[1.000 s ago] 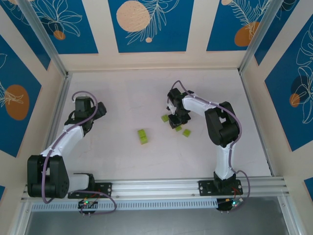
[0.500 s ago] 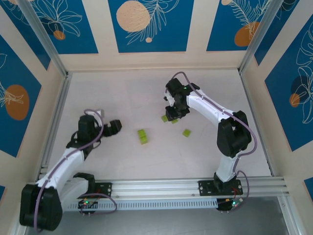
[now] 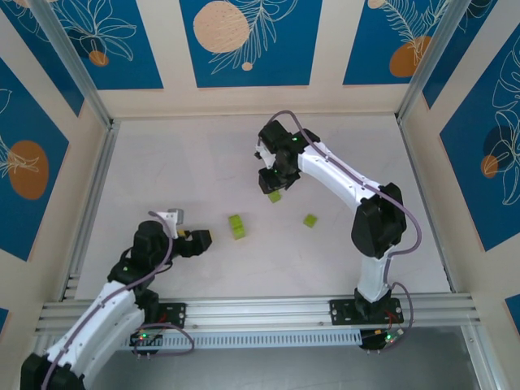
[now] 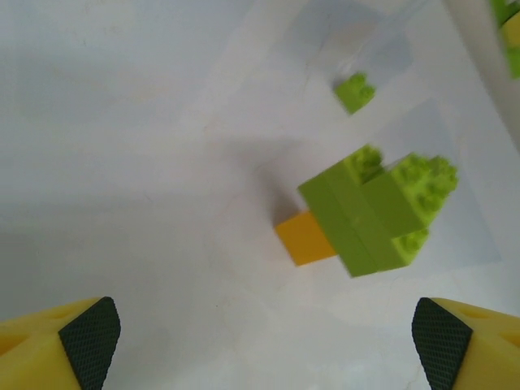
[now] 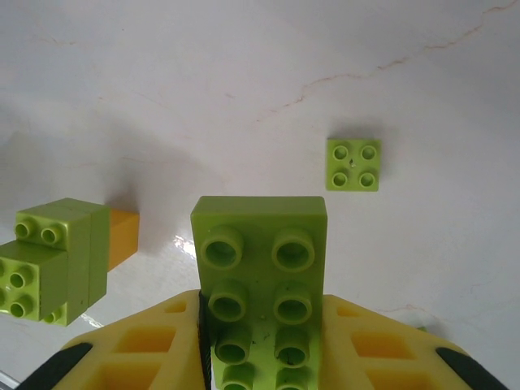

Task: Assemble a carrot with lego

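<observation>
Pale surface (image 3: 187,162), walled by blue-patterned panels (image 3: 244,41).

At lower left of the overhead view: left tool (image 3: 199,241), set low and pointing right toward frame centre. Jaws spread wide apart. Grips nothing. In the left wrist view, dark fingertips (image 4: 88,341) at the two bottom corners, bare surface between.

At centre of the overhead view: the carrot (image 3: 236,227), partly built. Lies on the surface near the left tool, apart from it. Lime-green stepped body with studs showing, orange brick (image 4: 305,238) joined at one end. Appears right of centre in the left wrist view and at the left edge of the right wrist view.

At upper centre of the overhead view: right tool (image 3: 272,180), above and to the right of the carrot, well apart from it. Clamped on a lime-green rectangular brick (image 5: 260,268). Studs face the camera, and the brick's end sticks out past the yellow fingers (image 5: 138,349).

Right of the carrot and apart from it: loose lime-green square brick (image 3: 309,220), four studs, flat on the surface.

Just below the right tool in the overhead view: lime-green piece (image 3: 275,196). Cannot tell whether this is the clamped brick or a separate one on the surface.
</observation>
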{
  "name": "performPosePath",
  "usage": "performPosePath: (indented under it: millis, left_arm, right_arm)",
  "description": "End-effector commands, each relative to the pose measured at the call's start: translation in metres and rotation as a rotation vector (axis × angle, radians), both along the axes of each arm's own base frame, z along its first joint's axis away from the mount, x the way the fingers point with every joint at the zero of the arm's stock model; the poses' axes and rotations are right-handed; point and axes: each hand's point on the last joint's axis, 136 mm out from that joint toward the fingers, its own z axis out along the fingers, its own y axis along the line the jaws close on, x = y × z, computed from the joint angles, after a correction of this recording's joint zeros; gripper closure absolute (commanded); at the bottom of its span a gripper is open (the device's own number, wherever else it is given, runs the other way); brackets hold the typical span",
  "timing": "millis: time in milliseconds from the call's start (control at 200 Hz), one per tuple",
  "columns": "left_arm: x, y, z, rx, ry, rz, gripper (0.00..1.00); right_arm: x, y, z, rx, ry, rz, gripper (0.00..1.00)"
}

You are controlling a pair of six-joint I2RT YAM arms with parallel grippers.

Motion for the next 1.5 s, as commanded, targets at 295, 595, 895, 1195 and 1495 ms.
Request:
performPosePath:
  millis: [295, 595, 895, 1195, 1495]
  left_arm:
    - [0.005, -0.027, -0.026, 0.174, 0.039, -0.101, 0.05]
    - [0.008, -0.038, -0.026, 0.229, 0.012, -0.141, 0.05]
    - [0.007, -0.049, -0.033, 0.243, 0.023, -0.175, 0.05]
    - [0.015, -0.055, -0.035, 0.269, 0.016, -0.182, 0.05]
    - [0.018, -0.062, -0.037, 0.287, 0.014, -0.200, 0.05]
  right_arm:
    - [-0.009, 0.011, 0.003, 0.019, 0.025, 0.023, 0.68]
    - [-0.009, 0.013, -0.009, 0.023, 0.042, 0.019, 0.68]
    - [-0.007, 0.015, -0.012, 0.027, 0.044, 0.019, 0.68]
    - [-0.011, 0.015, -0.012, 0.027, 0.047, 0.021, 0.68]
    - [-0.013, 0.016, -0.015, 0.026, 0.052, 0.024, 0.68]
